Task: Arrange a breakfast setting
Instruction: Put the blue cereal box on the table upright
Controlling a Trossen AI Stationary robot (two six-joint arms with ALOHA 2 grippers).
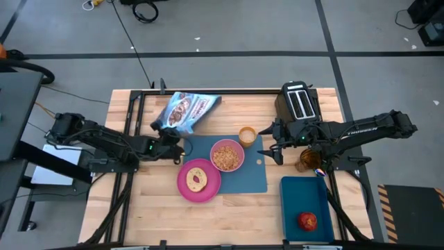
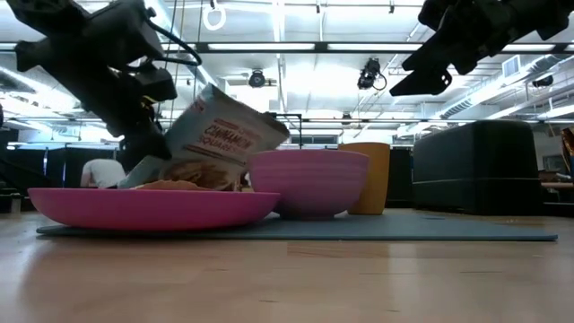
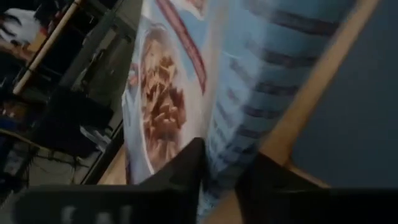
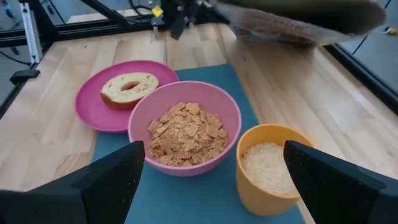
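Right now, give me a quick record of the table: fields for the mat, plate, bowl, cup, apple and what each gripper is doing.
mat: blue mat at table centre
plate: pink plate with a bagel on it, overlapping the mat's edge
bowl: pink bowl on the mat, full of cereal
cup: amber cup beside the bowl, on the mat
apple: red apple in the dark blue tray
left gripper: shut on cereal bag, held tilted
right gripper: open, raised to the right of the cup and bowl
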